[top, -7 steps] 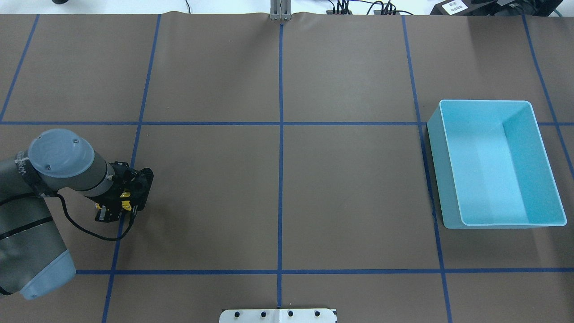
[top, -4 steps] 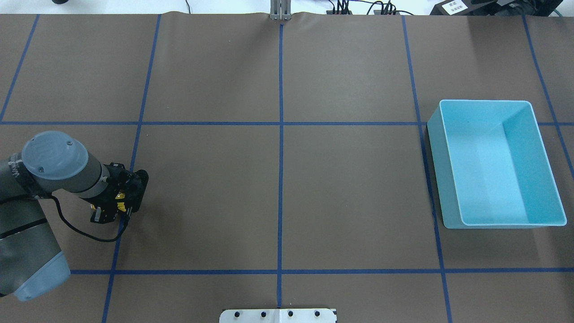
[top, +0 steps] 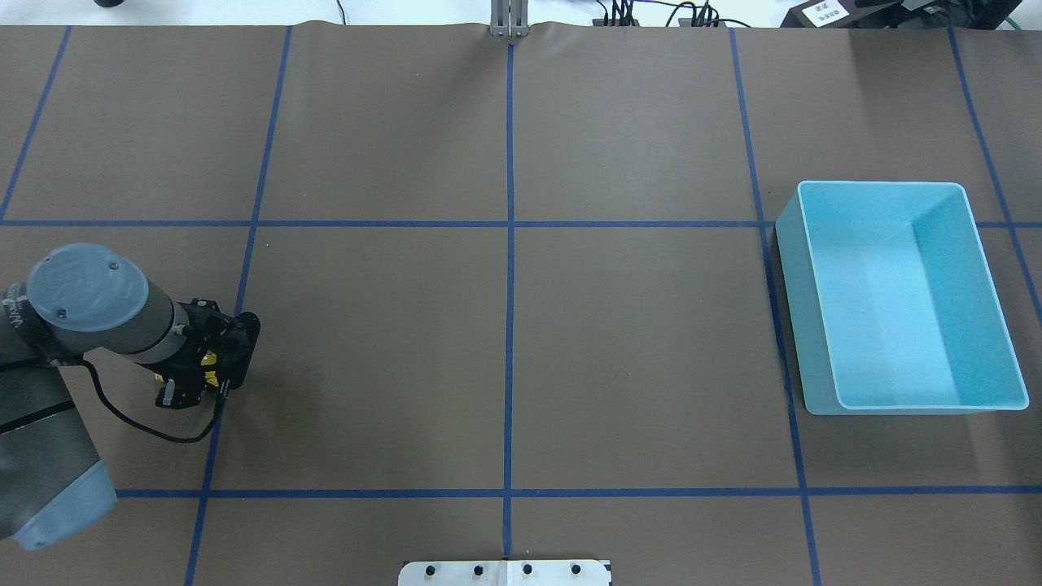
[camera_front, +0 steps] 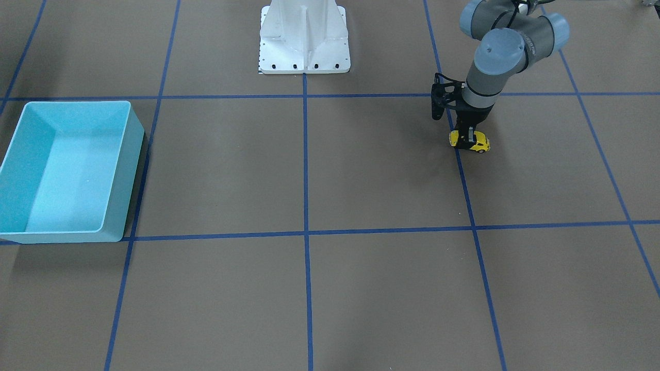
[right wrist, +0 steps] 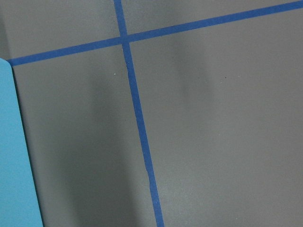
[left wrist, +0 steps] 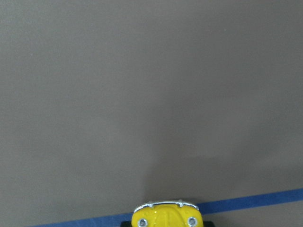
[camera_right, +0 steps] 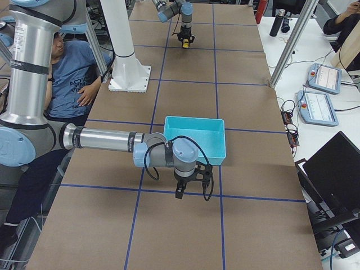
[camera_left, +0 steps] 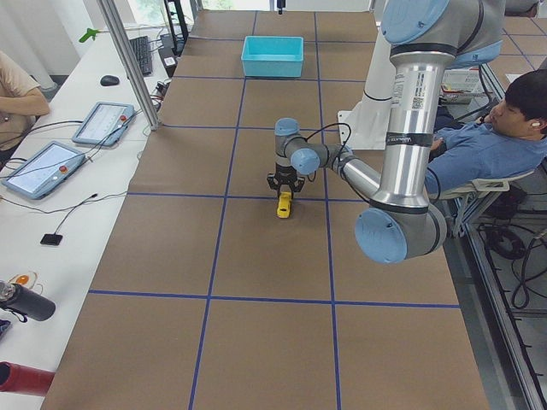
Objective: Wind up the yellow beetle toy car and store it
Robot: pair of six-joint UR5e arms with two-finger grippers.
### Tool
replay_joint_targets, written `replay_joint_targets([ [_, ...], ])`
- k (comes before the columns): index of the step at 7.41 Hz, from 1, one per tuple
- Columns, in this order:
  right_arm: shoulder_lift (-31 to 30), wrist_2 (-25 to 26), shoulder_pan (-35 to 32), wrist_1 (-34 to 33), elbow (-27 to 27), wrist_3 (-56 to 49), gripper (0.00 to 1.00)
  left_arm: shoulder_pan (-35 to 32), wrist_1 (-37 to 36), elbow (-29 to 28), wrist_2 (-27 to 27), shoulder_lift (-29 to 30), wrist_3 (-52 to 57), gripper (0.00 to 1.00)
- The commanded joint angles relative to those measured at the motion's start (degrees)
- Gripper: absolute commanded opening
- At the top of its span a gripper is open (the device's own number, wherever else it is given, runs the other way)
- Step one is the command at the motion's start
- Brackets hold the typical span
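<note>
Brown paper table [top: 635,350], gridded in blue tape. Left gripper [camera_front: 468,135] is pinching the yellow beetle toy car [camera_front: 470,142], wheels sitting on the paper, probably for pull-back winding. Turquoise bin [top: 788,268] is waiting well apart. Right gripper [camera_right: 190,188]: jaws wide open.

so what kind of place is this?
Likely a robotics lab workcell: brown paper-covered table with blue tape grid, grey robot arm on white pedestal, touchscreen pendants on the side bench.
</note>
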State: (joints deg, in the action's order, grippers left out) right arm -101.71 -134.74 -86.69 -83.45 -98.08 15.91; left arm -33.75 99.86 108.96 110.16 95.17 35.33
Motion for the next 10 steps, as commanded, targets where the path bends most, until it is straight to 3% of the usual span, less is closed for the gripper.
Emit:
replay_joint_targets([
  [1, -0.1, 0.0, 0.0, 0.0, 0.0, 0.0, 1.0, -0.1, 0.5, -0.1, 0.1, -0.5, 0.0, 0.0],
  [10, -0.1, 0.0, 0.0, 0.0, 0.0, 0.0, 1.0, -0.2, 2.4, -0.2, 0.1, -2.2, 1.1, 0.0],
])
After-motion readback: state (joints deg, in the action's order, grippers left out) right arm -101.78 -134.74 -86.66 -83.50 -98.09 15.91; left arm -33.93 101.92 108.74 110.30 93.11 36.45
